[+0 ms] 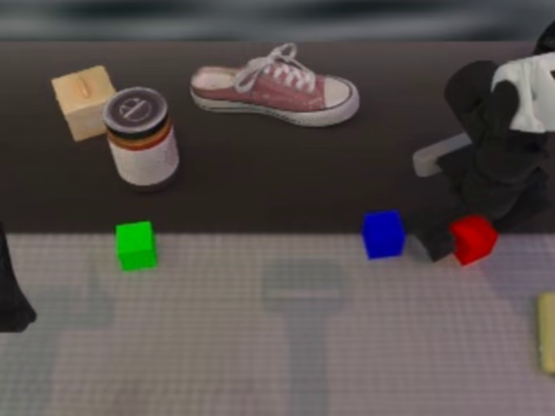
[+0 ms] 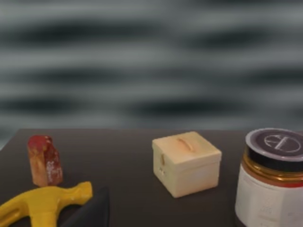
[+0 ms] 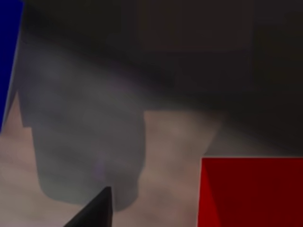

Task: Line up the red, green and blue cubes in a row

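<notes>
Right gripper (image 1: 458,241) at red cube (image 1: 473,239), one finger a gap away from its left side; grip unclear. Blue cube (image 1: 382,234) just left.

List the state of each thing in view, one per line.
Red cube: on the table, at the right gripper.
Blue cube: on the table, free.
Green cube: on the table, free, far left.
Jar: upright, lid on.
Shoe: upright, laced.
Left arm: parked at left edge.

Red cube (image 3: 251,191), blue cube (image 3: 8,52) (perhaps apart)
</notes>
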Controlling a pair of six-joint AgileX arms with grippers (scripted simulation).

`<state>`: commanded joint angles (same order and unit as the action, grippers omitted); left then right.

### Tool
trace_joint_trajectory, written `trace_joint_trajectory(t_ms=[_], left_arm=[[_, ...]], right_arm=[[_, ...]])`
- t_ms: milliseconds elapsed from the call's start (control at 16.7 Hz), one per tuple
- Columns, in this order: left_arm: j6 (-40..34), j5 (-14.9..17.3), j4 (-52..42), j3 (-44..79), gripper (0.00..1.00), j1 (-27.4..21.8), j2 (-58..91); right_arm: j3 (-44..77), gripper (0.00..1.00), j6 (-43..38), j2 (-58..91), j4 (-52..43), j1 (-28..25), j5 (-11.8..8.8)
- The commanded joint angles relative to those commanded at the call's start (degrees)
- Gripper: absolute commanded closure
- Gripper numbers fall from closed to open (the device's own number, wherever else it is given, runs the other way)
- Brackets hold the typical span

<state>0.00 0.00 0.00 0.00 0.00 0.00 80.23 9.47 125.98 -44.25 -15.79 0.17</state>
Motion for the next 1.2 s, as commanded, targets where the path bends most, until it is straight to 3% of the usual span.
trace_joint_trajectory(t_ms=[720,1200], left_arm=[[0.0,0.0,0.0,0.0,0.00,0.0,0.0],[0.0,0.0,0.0,0.0,0.00,0.0,0.0]], right_arm=[[0.0,0.98,0.0,0.0,0.0,0.0,0.0],[0.0,1.00,0.0,0.0,0.0,0.0,0.0]])
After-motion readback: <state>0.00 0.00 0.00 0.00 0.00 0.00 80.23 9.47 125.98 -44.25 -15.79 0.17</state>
